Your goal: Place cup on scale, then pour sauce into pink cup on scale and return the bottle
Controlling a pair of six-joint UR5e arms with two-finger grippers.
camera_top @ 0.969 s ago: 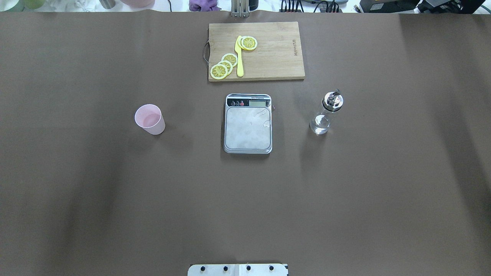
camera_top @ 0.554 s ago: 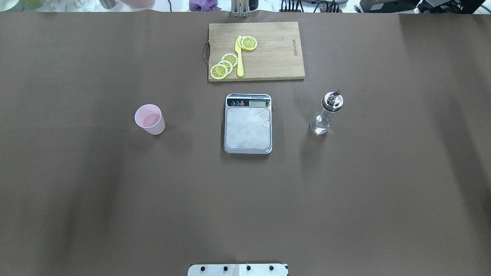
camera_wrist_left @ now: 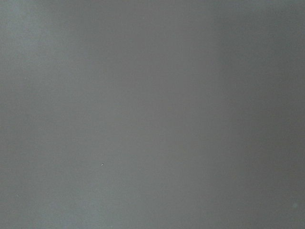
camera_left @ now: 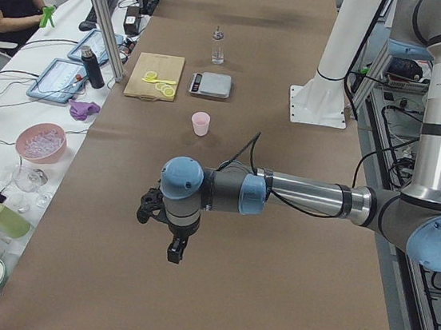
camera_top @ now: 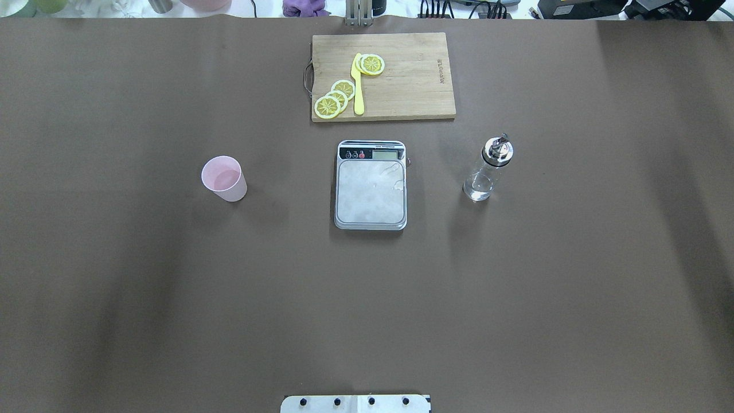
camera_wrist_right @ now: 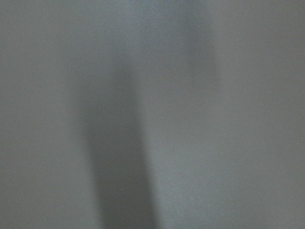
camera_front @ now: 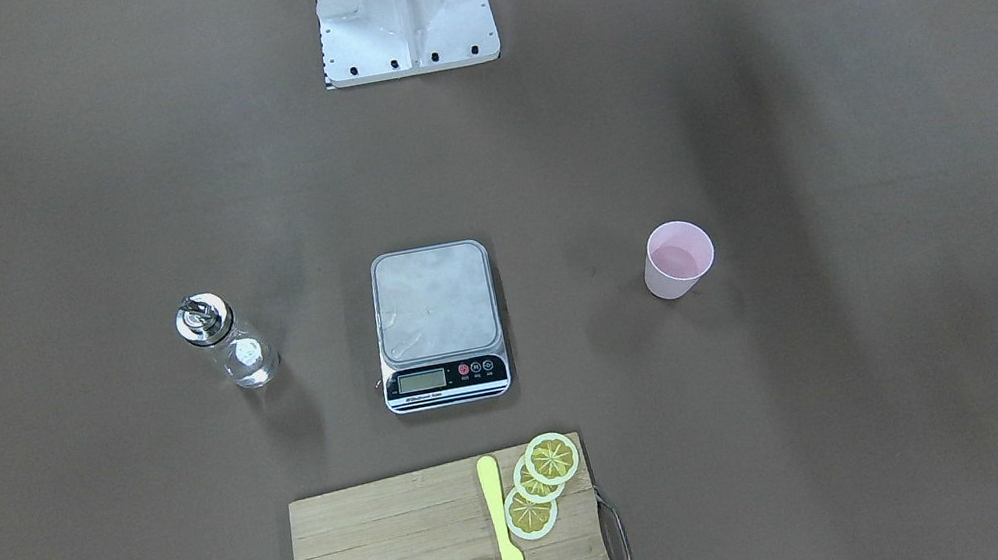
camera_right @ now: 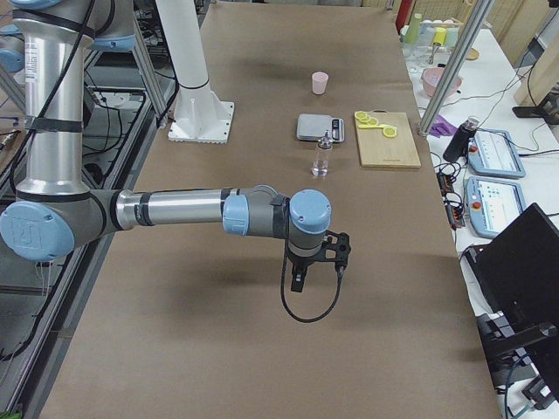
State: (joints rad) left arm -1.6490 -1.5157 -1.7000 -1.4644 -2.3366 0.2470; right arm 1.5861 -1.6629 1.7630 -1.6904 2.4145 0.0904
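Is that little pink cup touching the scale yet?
Apart. The overhead view shows the cup standing well off to the left of the scale, with a wide stretch of bare brown table between them.

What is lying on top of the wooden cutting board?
A yellow knife and five lemon slices lie on the cutting board: three overlapping on one side of the knife, two on the other. The overlaps hide parts of the lower slices.

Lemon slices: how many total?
5 lemon slices: three overlapping left of the yellow knife in the overhead view, two stacked right of its far end. Others could hide underneath.
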